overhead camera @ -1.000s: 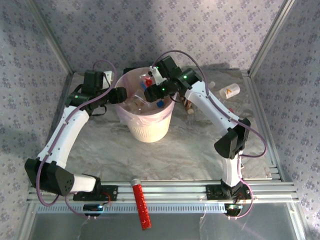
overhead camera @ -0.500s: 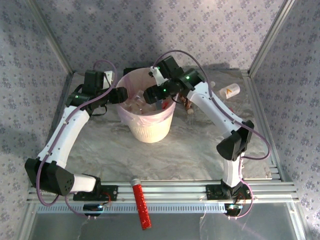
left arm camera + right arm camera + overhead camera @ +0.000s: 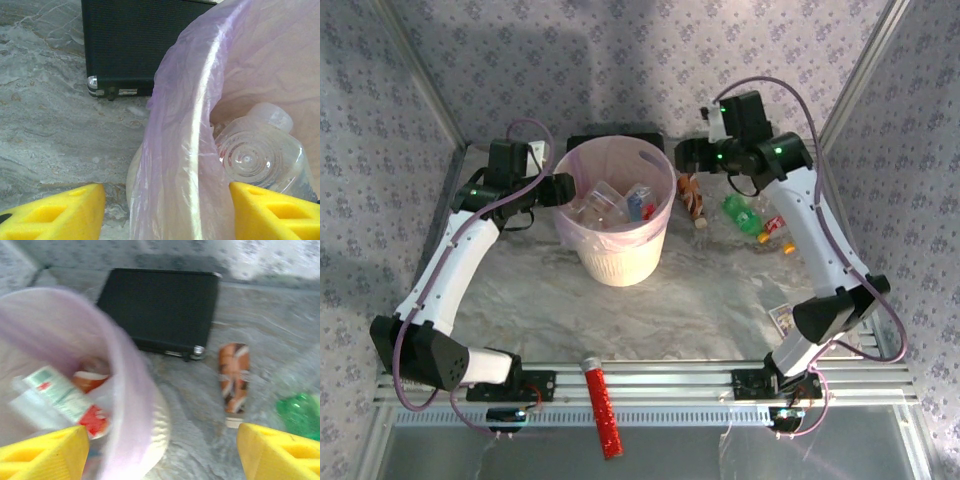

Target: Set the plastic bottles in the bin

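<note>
- The left hand [image 3: 560, 190] is at the left rim of the bin [image 3: 618, 262]. Its yellow fingers [image 3: 55, 215] straddle the wall, one outside and one inside, standing well apart. It is not pinching the rim.
- The bin stands at the far middle of the desk [image 3: 700, 300], and several plastic bottles [image 3: 605, 200] lie inside it, a clear one [image 3: 260, 155] against the liner.
- The right hand [image 3: 686, 157] hovers just right of the bin's rim with its fingers spread wide and nothing between them.
- Below it on the desk lie a brown-labelled bottle [image 3: 234, 375], then a green bottle [image 3: 742, 215], then a small red-labelled one [image 3: 775, 228].
- Judged from this, the step in hand is fetching the next bottle. The brown-labelled one is nearest, so the right hand needs to drop over it, turn its fingers across the body and close.
</note>
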Tool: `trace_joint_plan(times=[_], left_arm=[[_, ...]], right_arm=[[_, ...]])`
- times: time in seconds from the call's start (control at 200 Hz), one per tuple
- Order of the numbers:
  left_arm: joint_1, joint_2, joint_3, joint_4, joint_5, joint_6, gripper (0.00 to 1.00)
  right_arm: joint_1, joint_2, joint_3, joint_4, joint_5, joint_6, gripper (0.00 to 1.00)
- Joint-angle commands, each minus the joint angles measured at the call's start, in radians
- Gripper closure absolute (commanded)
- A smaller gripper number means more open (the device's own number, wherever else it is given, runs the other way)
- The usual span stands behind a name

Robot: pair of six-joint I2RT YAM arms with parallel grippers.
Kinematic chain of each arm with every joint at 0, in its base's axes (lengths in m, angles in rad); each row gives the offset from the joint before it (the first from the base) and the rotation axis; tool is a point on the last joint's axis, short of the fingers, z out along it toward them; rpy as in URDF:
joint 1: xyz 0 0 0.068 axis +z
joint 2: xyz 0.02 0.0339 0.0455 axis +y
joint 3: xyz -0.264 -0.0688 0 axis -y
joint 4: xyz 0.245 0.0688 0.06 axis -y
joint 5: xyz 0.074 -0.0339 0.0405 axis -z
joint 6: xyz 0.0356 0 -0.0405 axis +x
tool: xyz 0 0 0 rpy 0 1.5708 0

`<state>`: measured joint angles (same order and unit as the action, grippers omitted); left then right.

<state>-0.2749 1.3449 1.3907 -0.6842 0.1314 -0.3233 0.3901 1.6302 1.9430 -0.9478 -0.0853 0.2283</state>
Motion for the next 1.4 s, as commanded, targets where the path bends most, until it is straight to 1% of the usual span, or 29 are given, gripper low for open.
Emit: trace_joint_plan(times=[0.0,0.08,0.205,0.295,0.385,0.54,0.765,0.909,1.044,1.164,1.239,1.394], left_arm=[[0.002,0.006,0.023,-0.021,-0.002,0.010,0.35],[0.002,0.005,0.021,-0.019,-0.002,0.007,0.35],[0.000,0.005,0.023,-0.019,0.002,0.003,0.35],[-0.001,0.004,0.027,-0.026,0.003,0.003,0.35],[-0.001,-0.001,0.030,-0.032,-0.002,0.006,0.35],[-0.002,-0.002,0.033,-0.038,-0.002,0.005,0.35],[-0.001,-0.004,0.034,-0.041,-0.005,0.006,0.35],[-0.001,0.000,0.037,-0.040,-0.004,0.005,0.35],[-0.001,0.000,0.034,-0.041,-0.006,0.007,0.35],[-0.001,0.000,0.033,-0.040,-0.004,0.007,0.35],[-0.001,-0.001,0.033,-0.041,-0.006,0.009,0.35],[-0.001,-0.004,0.035,-0.043,-0.005,0.009,0.35]], right_arm=[[-0.071,0.019,-0.079,0.044,-0.015,0.039,0.21],[-0.109,0.061,-0.118,0.068,-0.025,0.040,0.21],[-0.136,0.165,-0.140,0.086,-0.032,0.040,0.21],[-0.135,0.245,-0.134,0.094,-0.035,0.040,0.20],[-0.131,0.314,-0.129,0.111,-0.029,0.052,0.16],[-0.117,0.431,-0.099,0.117,-0.024,0.063,0.15],[-0.090,0.522,-0.107,0.145,-0.019,0.071,0.15],[-0.093,0.569,-0.104,0.162,-0.015,0.074,0.16],[-0.097,0.603,-0.103,0.166,0.018,0.083,0.16],[-0.104,0.619,-0.112,0.176,0.007,0.090,0.19],[-0.104,0.606,-0.131,0.192,0.005,0.095,0.23],[-0.106,0.575,-0.148,0.203,0.018,0.096,0.38]])
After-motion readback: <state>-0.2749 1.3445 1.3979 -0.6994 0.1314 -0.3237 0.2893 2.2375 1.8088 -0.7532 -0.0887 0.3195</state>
